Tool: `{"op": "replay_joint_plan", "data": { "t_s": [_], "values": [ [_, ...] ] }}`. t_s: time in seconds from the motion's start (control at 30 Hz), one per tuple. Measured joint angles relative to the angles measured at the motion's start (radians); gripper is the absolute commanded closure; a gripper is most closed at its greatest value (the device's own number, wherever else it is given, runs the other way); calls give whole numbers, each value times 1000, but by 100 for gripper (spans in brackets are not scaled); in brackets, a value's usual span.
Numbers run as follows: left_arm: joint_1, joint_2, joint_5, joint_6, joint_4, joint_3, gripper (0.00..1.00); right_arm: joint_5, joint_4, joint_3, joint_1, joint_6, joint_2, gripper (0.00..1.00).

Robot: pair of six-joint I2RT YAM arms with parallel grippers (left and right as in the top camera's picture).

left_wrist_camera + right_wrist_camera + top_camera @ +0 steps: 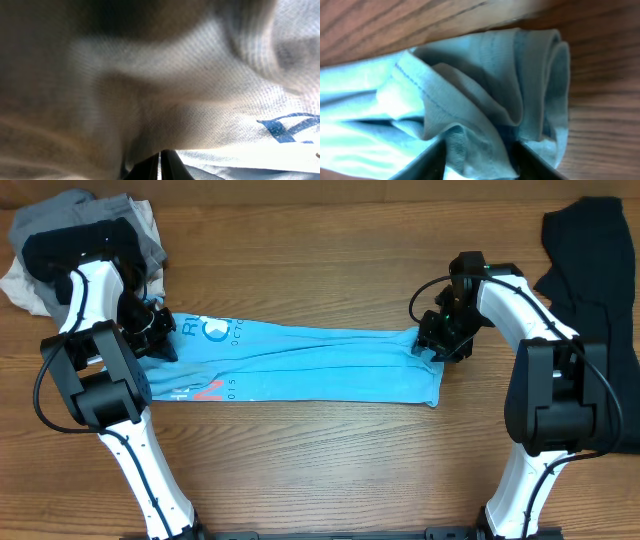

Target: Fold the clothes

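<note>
A light sky-blue T-shirt (300, 365) with white print and red lettering lies stretched in a long band across the wooden table (320, 470). My left gripper (160, 330) sits at its left end, by the print. In the left wrist view its fingers (160, 162) are pressed together under the draped shirt fabric (200, 75). My right gripper (440, 342) is at the shirt's right end. There its jaws (477, 160) stand apart on a bunched fold of the blue fabric (470, 85) that fills the gap. A plain black garment (590, 260) lies at the far right.
A heap of grey and white clothes (140, 230) lies at the back left corner, just behind my left arm. The black garment runs down the right edge, behind my right arm. Bare wood shows in front of the shirt and behind its middle.
</note>
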Motion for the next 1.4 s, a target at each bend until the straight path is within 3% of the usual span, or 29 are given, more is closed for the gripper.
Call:
{"op": "replay_joint_plan", "data": {
  "t_s": [0.07,0.3,0.5,0.83,0.87,0.93,1.0,1.03,1.07,1.4],
  "values": [
    [0,0,0,0,0,0,92,5,-2,0,0,4,0,82],
    [0,0,0,0,0,0,96,79,-33,-1,-4,45,0,83],
    [0,0,-2,0,-11,1,96,183,-97,1,-5,89,0,96],
    [0,23,-43,0,-104,19,96,299,-137,34,-5,164,0,96],
    [0,25,-54,0,-111,22,96,306,-141,34,-6,173,0,94],
    [0,25,-71,0,-123,23,96,320,-154,35,-8,193,0,71],
    [0,25,-84,0,-133,26,96,342,-177,35,-14,211,0,56],
    [0,27,-90,0,-138,32,96,355,-191,36,-19,217,0,36],
    [0,29,-94,0,-143,41,96,365,-208,37,-24,227,0,25],
    [-6,45,-98,-1,-240,253,96,407,-277,39,-32,248,-2,25]
  ]
}}
